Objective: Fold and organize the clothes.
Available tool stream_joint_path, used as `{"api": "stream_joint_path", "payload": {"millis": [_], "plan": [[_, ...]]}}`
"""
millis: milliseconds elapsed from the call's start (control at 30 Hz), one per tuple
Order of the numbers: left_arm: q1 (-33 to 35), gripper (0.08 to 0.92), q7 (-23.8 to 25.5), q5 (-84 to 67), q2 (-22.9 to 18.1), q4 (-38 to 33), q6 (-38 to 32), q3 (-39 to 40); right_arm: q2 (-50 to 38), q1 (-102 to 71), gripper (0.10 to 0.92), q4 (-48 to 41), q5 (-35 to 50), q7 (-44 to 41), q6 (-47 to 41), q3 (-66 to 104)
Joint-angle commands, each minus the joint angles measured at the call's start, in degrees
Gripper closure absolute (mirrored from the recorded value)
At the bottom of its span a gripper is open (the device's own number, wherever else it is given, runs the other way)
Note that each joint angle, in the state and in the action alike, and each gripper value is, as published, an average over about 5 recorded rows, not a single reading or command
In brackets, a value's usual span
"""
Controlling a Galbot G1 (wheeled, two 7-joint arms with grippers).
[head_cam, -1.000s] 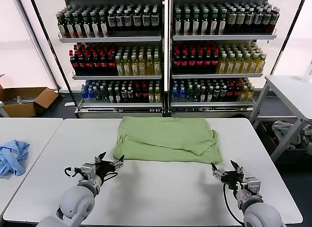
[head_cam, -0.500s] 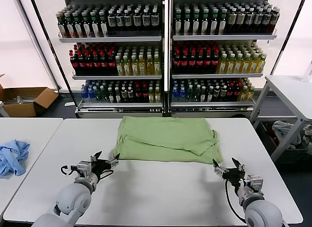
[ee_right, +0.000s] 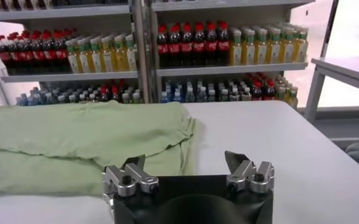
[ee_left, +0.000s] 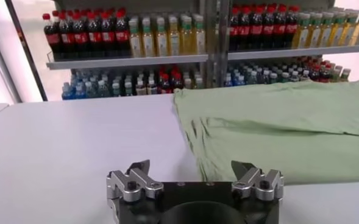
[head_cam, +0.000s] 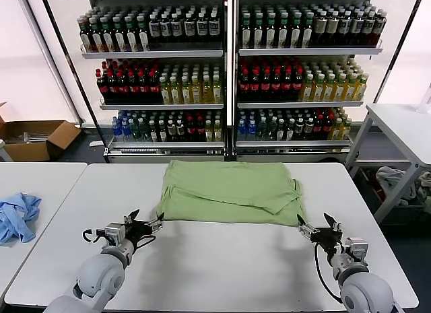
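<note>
Because the light green shirt (head_cam: 230, 192) lies folded across the far middle of the white surface (head_cam: 222, 259), long axis left to right, its near hem faces both grippers. The left gripper (head_cam: 143, 225) sits just off the near-left corner, the right gripper (head_cam: 318, 225) just off the near-right corner; both have fingers spread wide, empty. Bare surface lies nearer; the bottle shelves (head_cam: 229, 77) stand beyond the far edge.
</note>
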Motion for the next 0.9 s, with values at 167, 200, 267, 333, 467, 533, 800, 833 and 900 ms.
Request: {"api": "stream_joint_path", "payload": {"millis": [167, 200, 267, 333, 467, 533, 800, 833, 900], "plan": [[0.18, 0.177, 0.32, 0.48, -0.09, 0.79, -0.08, -0.03, 0.32, -0.24, 0.203, 0.12, -0.13, 0.15, 0.23, 0.03], [0.20, 0.177, 0.36, 0.48, -0.02, 0.97, -0.12, -0.13, 0.35, -0.22, 0.203, 0.16, -0.20, 0.15, 0.22, -0.02], [0.07, 0.177, 0.44, 0.43, 0.00, 1.52, -0.17, -0.26, 0.36, -0.01, 0.203, -0.10, -0.29, 0.12, 0.19, -0.14], [-0.26, 0.177, 0.51, 0.40, -0.15, 2.30, -0.20, -0.24, 0.37, 0.46, 0.203, -0.89, -0.30, 0.07, 0.14, -0.32], [-1.00, 0.177, 0.73, 0.32, -0.53, 4.04, -0.38, -0.09, 0.44, 1.23, 0.203, -2.25, -0.30, 0.01, 0.01, -0.74], [-1.37, 0.177, 0.81, 0.25, -0.59, 4.52, -0.51, 0.11, 0.45, 1.56, 0.203, -2.68, -0.36, -0.13, -0.11, -0.91], [-3.10, 0.177, 1.01, -0.28, -0.48, 5.07, -0.26, 0.68, 0.90, 4.69, 0.298, -6.12, 0.38, -1.27, -1.57, -2.63], [-3.10, 0.177, 1.01, -0.40, -0.44, 5.05, -0.22, 0.68, 1.08, 4.96, 0.305, -6.27, 0.52, -1.46, -1.92, -2.84], [-3.02, 0.177, 1.02, -0.65, -0.41, 4.88, -0.13, 0.70, 1.38, 5.26, 0.316, -6.44, 0.71, -1.68, -2.45, -3.19]]}}
